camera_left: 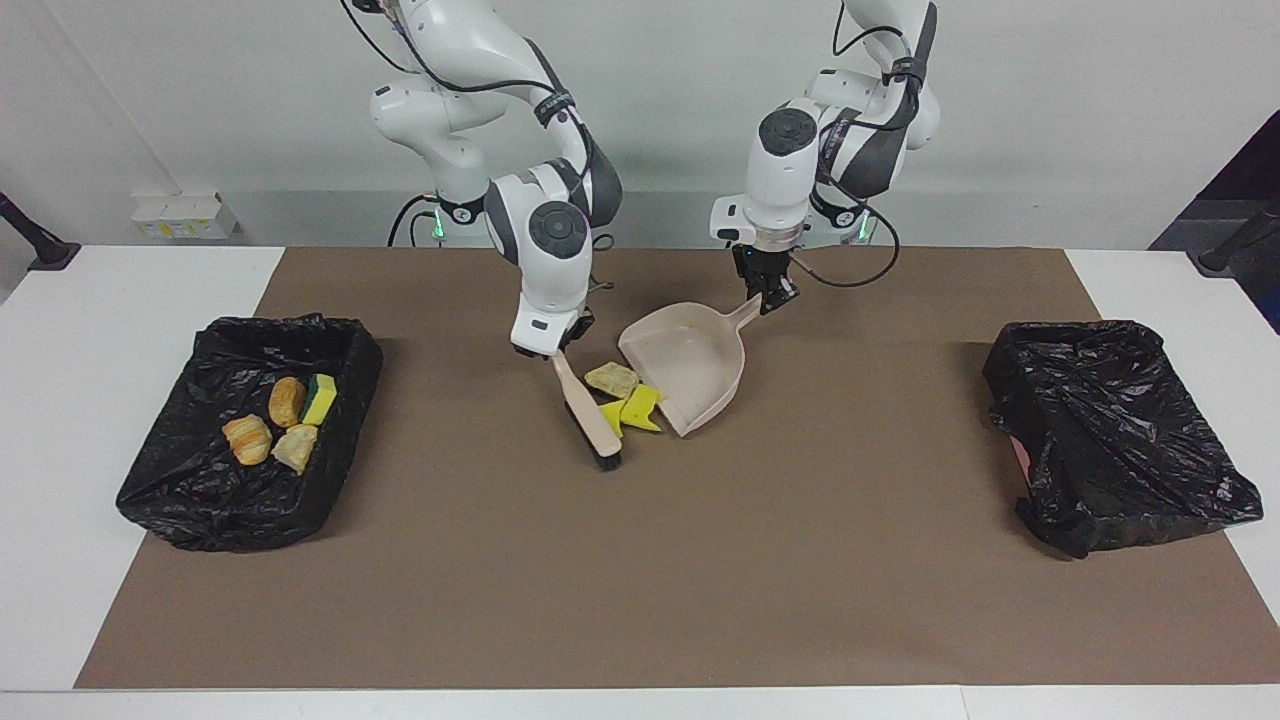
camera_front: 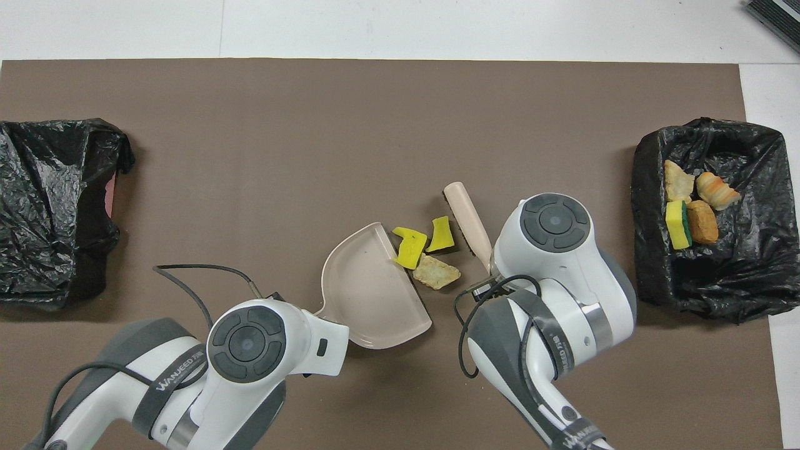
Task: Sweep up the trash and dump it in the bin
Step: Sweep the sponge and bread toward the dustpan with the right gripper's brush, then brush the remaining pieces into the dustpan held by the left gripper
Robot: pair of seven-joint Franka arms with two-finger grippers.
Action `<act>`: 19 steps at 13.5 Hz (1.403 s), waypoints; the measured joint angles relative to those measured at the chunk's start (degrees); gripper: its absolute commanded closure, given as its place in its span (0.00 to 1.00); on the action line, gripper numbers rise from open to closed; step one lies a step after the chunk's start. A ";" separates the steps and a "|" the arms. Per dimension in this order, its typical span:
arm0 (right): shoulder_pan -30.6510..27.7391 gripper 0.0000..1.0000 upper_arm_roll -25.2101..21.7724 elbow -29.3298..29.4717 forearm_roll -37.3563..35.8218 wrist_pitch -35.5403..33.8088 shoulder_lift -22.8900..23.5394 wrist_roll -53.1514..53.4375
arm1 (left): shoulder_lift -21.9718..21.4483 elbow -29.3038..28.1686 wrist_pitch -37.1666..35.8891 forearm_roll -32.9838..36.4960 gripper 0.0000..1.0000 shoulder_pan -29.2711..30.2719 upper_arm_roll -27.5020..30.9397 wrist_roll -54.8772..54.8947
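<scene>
Crosswise, trash [camera_left: 627, 396] between brush [camera_left: 588, 415], dustpan [camera_left: 690, 366]

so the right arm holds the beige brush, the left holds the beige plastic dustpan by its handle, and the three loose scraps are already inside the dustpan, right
Not quite. The right gripper does hold the beige brush and the left gripper the beige plastic dustpan by its handle, but the tan bread lump and two yellow sponge scraps lie on the brown mat at the dustpan's mouth, not inside it. The overhead view shows this.
</scene>
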 measured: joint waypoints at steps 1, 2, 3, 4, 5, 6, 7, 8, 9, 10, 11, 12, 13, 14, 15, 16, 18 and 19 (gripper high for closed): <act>1.16 1.00 0.20 0.22 0.00 0.01 0.22 0.32 | 0.27 -0.19 0.15 0.00 1.00 0.04 0.02 -0.08; 2.27 1.00 0.37 0.36 0.61 0.01 0.17 0.95 | 0.44 -0.26 0.18 0.00 1.00 0.09 0.04 -0.10; 3.43 1.00 0.60 0.50 2.55 0.00 0.10 1.71 | 0.53 -0.34 0.17 0.00 1.00 0.15 0.04 -0.11; 4.46 1.00 0.95 0.66 5.42 0.00 0.02 1.85 | 0.56 -0.42 0.19 0.00 1.00 0.20 0.04 -0.15; 5.40 1.00 1.30 0.91 8.11 0.00 -0.02 1.88 | 0.59 -0.42 0.24 0.00 1.00 0.21 0.04 -0.23; 6.02 1.00 1.57 1.19 10.15 0.00 -0.10 2.00 | 0.61 -0.43 0.24 0.00 1.00 0.21 0.04 -0.28; 6.23 1.00 1.73 1.42 12.46 0.00 -0.35 2.14 | 0.64 -0.44 0.31 0.00 1.00 0.21 0.04 -0.34; 6.20 1.00 1.73 1.59 14.28 -0.09 -0.71 2.14 | 0.68 -0.43 0.42 0.00 1.00 0.21 0.04 -0.40; 6.07 1.00 1.65 1.66 15.23 -0.40 -1.04 2.14 | 0.76 -0.44 0.54 0.00 1.00 0.21 0.04 -0.45; 5.85 1.00 1.46 1.68 15.49 -0.98 -1.41 2.16 | 0.84 -0.44 0.68 0.00 1.00 0.22 0.04 -0.52; 5.59 1.00 1.07 1.74 15.53 -1.91 -1.96 2.25 | 0.90 -0.44 0.80 0.00 1.00 0.23 0.05 -0.58; 4.80 1.00 0.81 1.89 15.53 -3.57 -2.83 2.36 | 0.93 -0.43 0.94 0.00 1.00 0.24 0.07 -0.69; 3.05 1.00 0.69 2.11 15.53 -6.23 -4.31 2.37 | 0.94 -0.41 1.04 0.00 1.00 0.25 0.09 -0.97; 1.20 1.00 0.63 2.27 15.49 -8.39 -5.82 2.37 | 0.94 -0.34 1.07 0.00 1.00 0.26 0.14 -1.30; -0.39 1.00 0.58 2.36 15.33 -10.21 -7.26 2.36 | 0.89 -0.21 1.08 0.00 1.00 0.30 0.32 -1.66; -1.62 1.00 0.53 2.36 15.18 -11.75 -8.63 2.35 | 0.72 0.01 1.08 0.00 1.00 0.56 0.64 -2.17; -2.09 1.00 0.56 2.33 15.13 -12.52 -9.80 2.35 | -0.46 0.39 0.90 0.02 1.00 2.58 0.99 -2.67; -2.03 1.00 0.81 2.31 15.13 -12.50 -9.80 2.36 | -1.24 0.51 0.66 0.03 1.00 3.58 1.08 -2.66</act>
